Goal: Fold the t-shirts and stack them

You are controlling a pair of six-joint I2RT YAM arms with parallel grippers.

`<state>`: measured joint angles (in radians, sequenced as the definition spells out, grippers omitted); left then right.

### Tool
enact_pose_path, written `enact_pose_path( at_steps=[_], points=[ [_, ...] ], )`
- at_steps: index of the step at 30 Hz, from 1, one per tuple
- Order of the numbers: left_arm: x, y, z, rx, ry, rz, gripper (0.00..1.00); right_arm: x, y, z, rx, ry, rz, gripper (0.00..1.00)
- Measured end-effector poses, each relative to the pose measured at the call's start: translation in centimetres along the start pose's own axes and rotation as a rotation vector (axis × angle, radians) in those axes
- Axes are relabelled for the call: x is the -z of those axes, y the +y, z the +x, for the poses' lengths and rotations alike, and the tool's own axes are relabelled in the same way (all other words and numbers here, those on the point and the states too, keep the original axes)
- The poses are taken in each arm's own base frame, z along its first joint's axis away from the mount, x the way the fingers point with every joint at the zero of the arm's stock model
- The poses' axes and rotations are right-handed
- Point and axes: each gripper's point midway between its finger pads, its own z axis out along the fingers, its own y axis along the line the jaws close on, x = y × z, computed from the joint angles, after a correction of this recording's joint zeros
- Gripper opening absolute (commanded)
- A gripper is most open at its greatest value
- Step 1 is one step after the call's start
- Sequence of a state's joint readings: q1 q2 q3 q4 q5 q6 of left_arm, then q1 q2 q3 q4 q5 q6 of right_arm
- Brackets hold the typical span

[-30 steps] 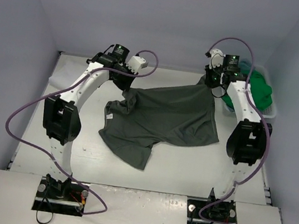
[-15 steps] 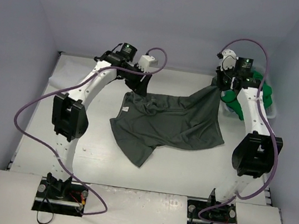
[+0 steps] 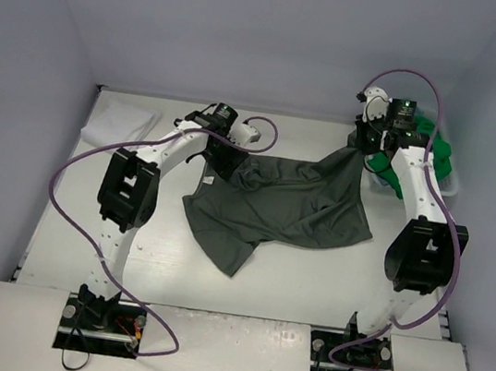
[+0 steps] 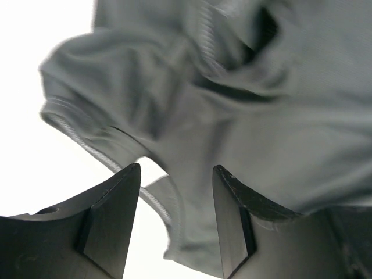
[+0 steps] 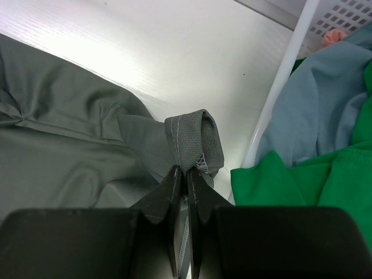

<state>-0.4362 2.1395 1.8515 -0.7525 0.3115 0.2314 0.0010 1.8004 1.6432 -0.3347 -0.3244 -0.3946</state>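
Observation:
A dark grey t-shirt (image 3: 288, 201) lies spread and crumpled across the middle of the table. My right gripper (image 3: 363, 149) is shut on a fold of its hem (image 5: 192, 139) at the back right corner and holds that corner raised well above the table. My left gripper (image 3: 226, 159) stands open, low over the shirt's back left edge (image 4: 174, 197), with cloth between the jaws but not pinched. A white t-shirt (image 3: 119, 122) lies folded at the back left. A bright green t-shirt (image 5: 302, 180) and a teal-blue one (image 5: 317, 93) sit in the basket.
The white lattice basket (image 3: 454, 186) stands at the back right, its rim (image 5: 285, 75) close beside my right gripper. Purple cables loop off both arms. Grey walls close in the table on three sides.
Both arms dragged the grey shirt to the right. The left gripper then opened, let go of its corner, and dropped lower over the shirt's back left edge. The right grip is unchanged.

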Motion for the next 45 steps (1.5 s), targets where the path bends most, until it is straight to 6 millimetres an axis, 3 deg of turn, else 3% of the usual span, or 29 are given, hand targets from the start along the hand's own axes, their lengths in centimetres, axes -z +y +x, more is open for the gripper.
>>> enact_pose_path(
  at_steps=[6,12,16,26,45],
  points=[
    [-0.3,2.8,-2.9,-0.007,-0.078,-0.095,0.46,-0.2,0.5,0.5,-0.008,0.006,-0.022,0.0],
    [0.7,4.0,-6.4,-0.021,-0.172,-0.13,0.45,-0.4,0.9,0.9,-0.016,0.012,-0.039,0.0],
    [0.3,4.3,-7.6,-0.027,-0.199,-0.127,0.45,-0.5,1.0,1.1,-0.02,0.016,-0.041,0.0],
    [-4.5,3.3,-4.9,0.001,-0.108,-0.031,0.45,-0.5,1.1,1.0,-0.032,0.014,-0.045,0.0],
    [-5.0,1.1,-4.0,0.033,-0.085,0.088,0.42,-0.5,1.3,0.9,-0.035,0.01,-0.058,0.0]
  ],
)
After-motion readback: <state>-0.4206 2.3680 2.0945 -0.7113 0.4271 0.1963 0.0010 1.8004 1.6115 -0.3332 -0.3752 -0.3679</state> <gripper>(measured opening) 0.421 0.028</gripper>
